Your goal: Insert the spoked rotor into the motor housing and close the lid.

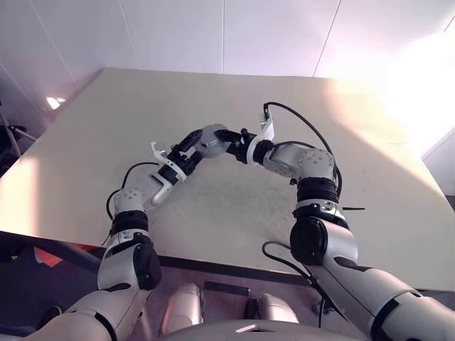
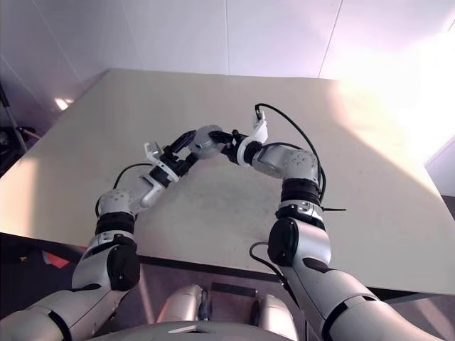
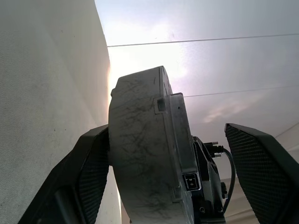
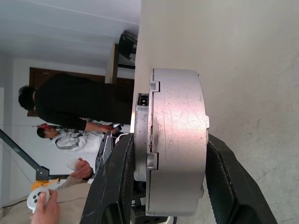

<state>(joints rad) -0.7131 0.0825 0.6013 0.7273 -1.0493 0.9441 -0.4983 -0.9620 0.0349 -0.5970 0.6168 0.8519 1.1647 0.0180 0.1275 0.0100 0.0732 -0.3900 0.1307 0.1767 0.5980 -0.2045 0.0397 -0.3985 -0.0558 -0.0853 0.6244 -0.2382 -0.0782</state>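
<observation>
The motor housing (image 1: 211, 140) is a round silver-grey metal drum, held roughly level in the air above the middle of the table. My right gripper (image 4: 170, 140) is shut on it, a black finger pressed against each of its flat faces (image 4: 175, 140). My left gripper (image 3: 166, 133) comes in from the other side and stands open around the same drum (image 3: 149, 149). One of its fingers (image 3: 91, 163) lies against the scratched face and the other finger (image 3: 261, 168) stands well off. The spoked rotor and the lid are hidden.
The beige table (image 1: 234, 206) spreads below both arms, its near edge close to me. White wall panels rise behind it. In the right wrist view, a person in black (image 4: 70, 107) stands past the table's edge, and a hand holds a white controller (image 4: 37, 200).
</observation>
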